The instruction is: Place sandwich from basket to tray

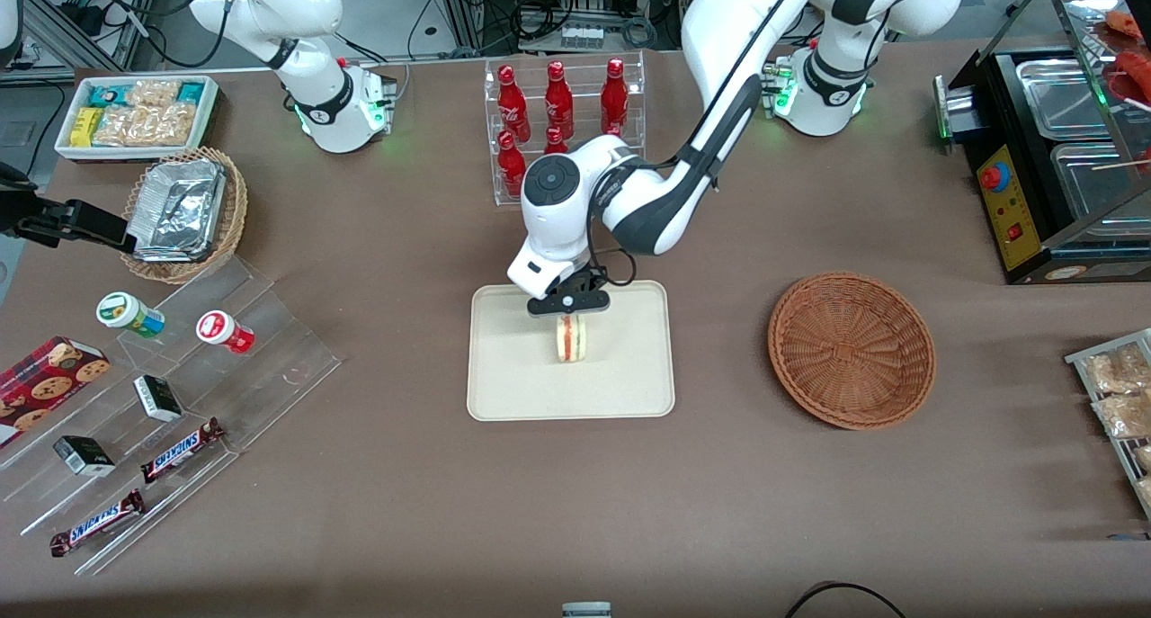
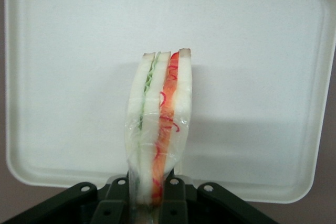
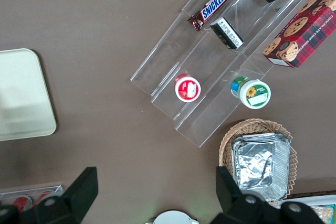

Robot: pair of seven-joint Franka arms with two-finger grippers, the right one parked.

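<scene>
Claw-held (image 1: 568,313) sandwich (image 1: 571,339) over tray (image 1: 504,393)

Gripper (image 1: 568,312) over the tray (image 1: 504,393): in the wrist view its fingers are seen closed on both sides of the sandwich (image 2: 157,129). From the front, the gripper body hides the sandwich's upper end; whether its lower end touches the tray cannot be told. Toward the parked arm's end from the tray, the cookie box (image 1: 40,375) is cropped; toward the working arm's end, the snack rack (image 1: 1119,393) is cropped.
</scene>
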